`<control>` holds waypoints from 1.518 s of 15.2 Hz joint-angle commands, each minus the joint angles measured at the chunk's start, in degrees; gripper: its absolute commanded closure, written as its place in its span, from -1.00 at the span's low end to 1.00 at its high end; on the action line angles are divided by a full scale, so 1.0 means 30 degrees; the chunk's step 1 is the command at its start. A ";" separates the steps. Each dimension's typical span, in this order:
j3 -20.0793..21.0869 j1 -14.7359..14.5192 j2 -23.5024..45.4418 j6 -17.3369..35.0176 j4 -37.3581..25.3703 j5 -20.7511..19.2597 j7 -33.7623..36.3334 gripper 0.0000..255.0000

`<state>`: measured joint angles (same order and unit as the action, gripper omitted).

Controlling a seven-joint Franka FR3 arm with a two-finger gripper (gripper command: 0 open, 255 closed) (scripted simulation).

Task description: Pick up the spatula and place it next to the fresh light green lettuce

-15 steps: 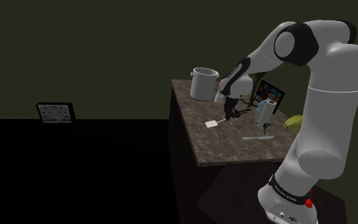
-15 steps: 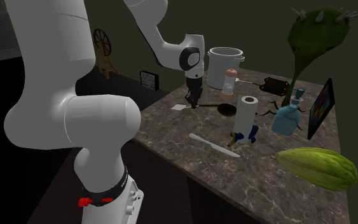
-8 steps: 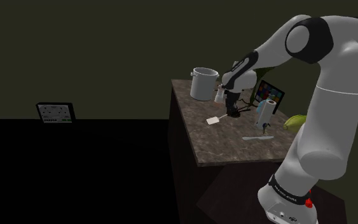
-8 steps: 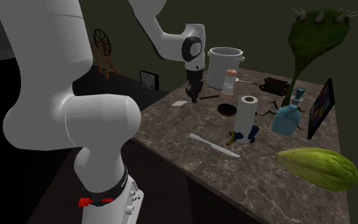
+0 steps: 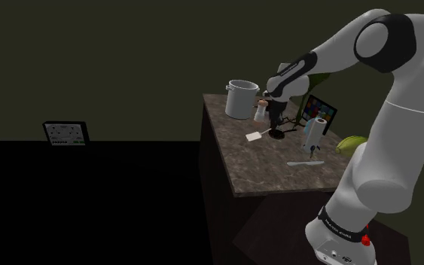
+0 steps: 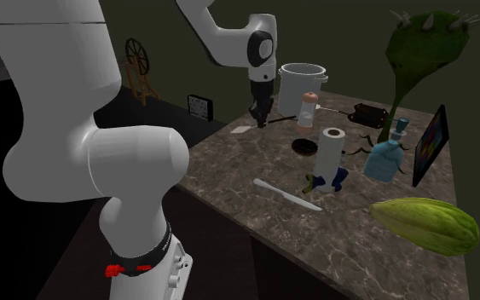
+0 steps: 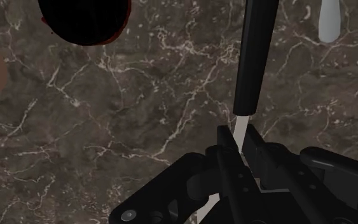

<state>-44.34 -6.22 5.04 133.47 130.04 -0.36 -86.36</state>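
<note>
My gripper [image 6: 261, 121] is shut on the spatula [image 6: 241, 129], a white blade on a thin white neck with a long black handle, and holds it just above the dark marble counter near the pot. In the wrist view the fingers [image 7: 225, 145] clasp the white neck, and the black handle of the spatula [image 7: 254, 57] runs away from the gripper [image 7: 238, 137]. From the shoulder view the spatula's blade [image 5: 254, 136] hangs to the left of the gripper [image 5: 273, 124]. The light green lettuce [image 6: 421, 223] lies at the counter's near right corner, far from the gripper; it is also seen as the lettuce [image 5: 347, 143].
A grey pot [image 6: 302, 89] and a brown shaker [image 6: 309, 108] stand behind the gripper. A black disc [image 6: 303, 147], paper roll [image 6: 328, 153], pale knife [image 6: 286, 194], blue bottle [image 6: 384, 159], picture frame [image 6: 428, 145] and tall plant [image 6: 417, 51] lie between gripper and lettuce.
The gripper has risen with the spatula, lifting it off the counter and carrying it a little toward the pot.
</note>
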 commanded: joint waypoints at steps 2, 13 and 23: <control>-0.0082 -0.0132 -0.0720 -0.0737 -0.0201 -0.0671 0.0465 1.00; -0.0232 0.0104 -0.3730 -0.2832 -0.0055 -0.3203 0.1524 1.00; -0.0595 0.3842 -0.9884 -0.3528 0.4219 -0.8401 0.1146 1.00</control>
<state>-45.68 3.86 -23.03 122.99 141.54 -24.07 -82.14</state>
